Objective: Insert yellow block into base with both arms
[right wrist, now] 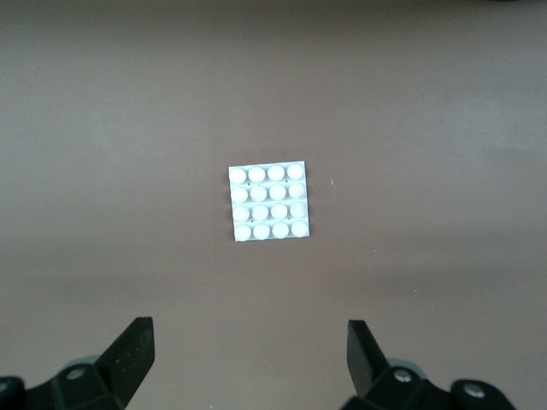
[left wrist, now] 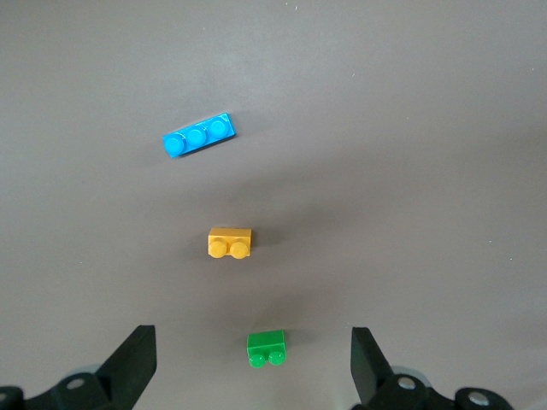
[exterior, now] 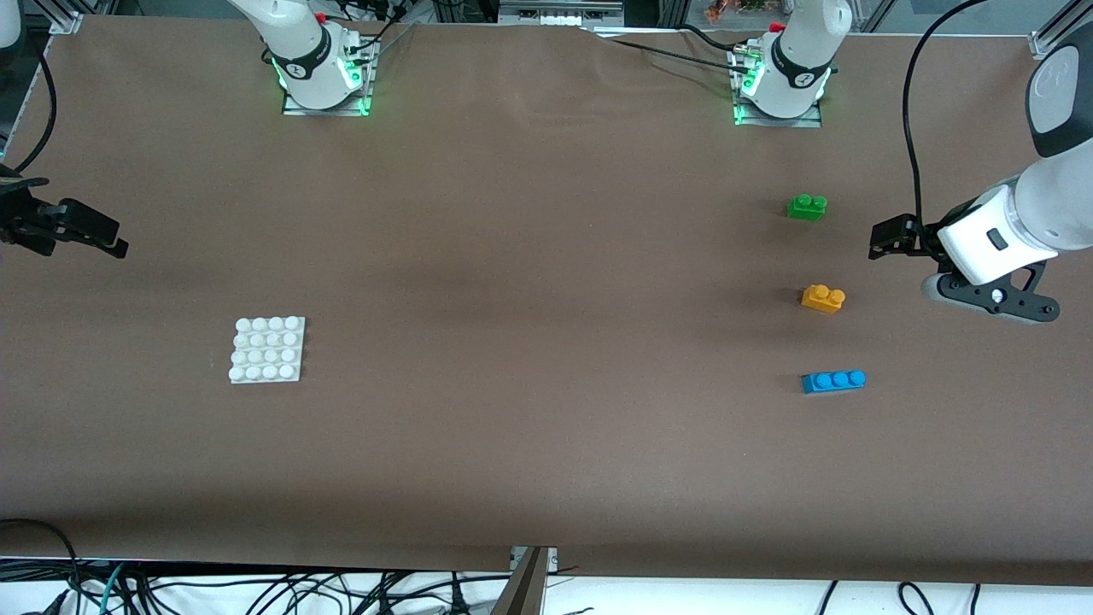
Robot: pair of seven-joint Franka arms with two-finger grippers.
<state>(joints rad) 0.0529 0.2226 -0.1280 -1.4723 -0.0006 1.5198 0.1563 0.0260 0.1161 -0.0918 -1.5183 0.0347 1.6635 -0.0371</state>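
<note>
A: Worth flagging, from here: three bricks in a row toward the left arm's end of the table. Yellow block (exterior: 823, 298) in the middle, green brick (exterior: 807, 207) farther from the front camera, blue brick (exterior: 833, 381) nearer to it. Near enough together that a slightly off descent could nudge a neighbour or clamp the wrong one.

B: Agreed. Left pincer (exterior: 888, 239) up in the air near the table's edge at that end, spread wide, holding nothing. Not yet over the block, so a fair way to travel and time to drift.

A: And the base (exterior: 267, 349): loose on the table toward the right arm's end, well apart from the bricks. Likely to slide or tip under a pressing brick unless pinned. Hence both arms, presumably.

B: Right pincer (exterior: 85, 229) also aloft at the table's edge on its side, wide open, empty. Another risk: studs misaligned at insertion, block seated crooked.

A: Now the views. Front view alone gives both ends at once, bricks and base together.

B: Left wrist view: only the three bricks, yellow block (left wrist: 230, 243) beyond its fingertips (left wrist: 137, 359), no base anywhere. Clear look at the open gap, though.

A: Right wrist view: the reverse. Base (right wrist: 269, 203) square ahead, stud grid countable, no bricks at all.
</note>
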